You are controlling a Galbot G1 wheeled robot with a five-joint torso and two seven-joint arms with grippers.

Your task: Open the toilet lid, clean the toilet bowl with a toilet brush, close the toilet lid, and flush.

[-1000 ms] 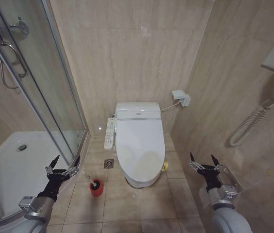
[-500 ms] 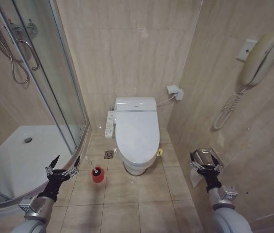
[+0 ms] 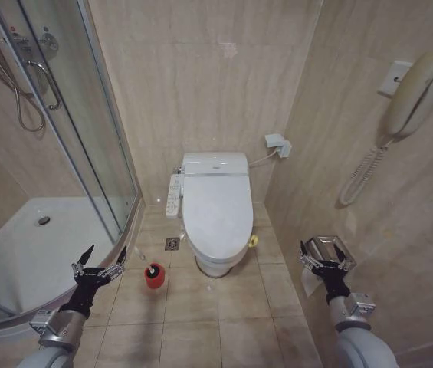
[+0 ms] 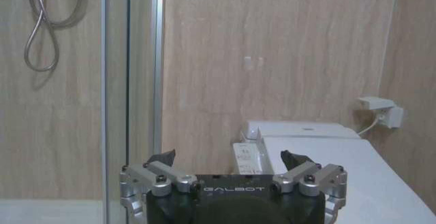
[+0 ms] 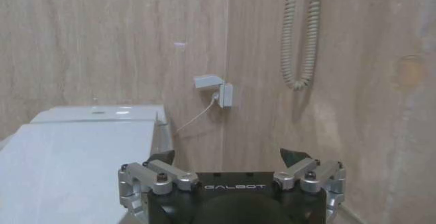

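The toilet lid (image 3: pixel 216 211) lies shut over the toilet bowl (image 3: pixel 214 267), against the back wall; a yellow-green strap (image 3: pixel 253 241) shows at its right edge. The lid also appears as a white slab (image 4: pixel 354 178) (image 5: pixel 68 168) in both wrist views. A narrow button panel (image 3: pixel 174 195) runs along the bowl's left side. The toilet brush (image 3: pixel 152 270), black head down, stands in a small red cup (image 3: pixel 154 279) on the floor left of the bowl. My left gripper (image 3: pixel 99 259) hangs open, left of the brush. Over at the right wall, my right gripper (image 3: pixel 323 254) is open too. Both hold nothing.
A glass shower enclosure (image 3: pixel 86 138) with a white tray (image 3: pixel 32 253) fills the left. A floor drain (image 3: pixel 172 244) sits beside the bowl. On the right wall hang a phone handset (image 3: pixel 415 84) with coiled cord and a metal paper holder (image 3: pixel 326 247) by my right gripper.
The whole view has drawn back and shifted over the last second, so the toilet looks smaller and farther; the camera moved. Both grippers keep the same open pose.
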